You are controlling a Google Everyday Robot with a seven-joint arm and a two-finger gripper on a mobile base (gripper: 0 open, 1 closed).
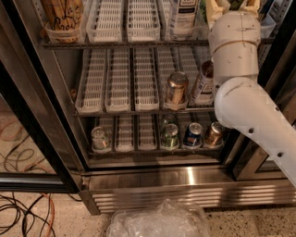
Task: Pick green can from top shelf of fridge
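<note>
Your gripper is up at the top shelf of the fridge. You cannot tell whether it is open or closed. A white bottle stands just left of it.

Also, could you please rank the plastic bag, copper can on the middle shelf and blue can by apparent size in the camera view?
1. plastic bag
2. copper can
3. blue can, though viewed more end-on, so unsure.
The end effector sits at the top edge, by the top shelf.

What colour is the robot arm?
White arm, seen best in the camera view; the gripper is up at the top shelf.
</note>
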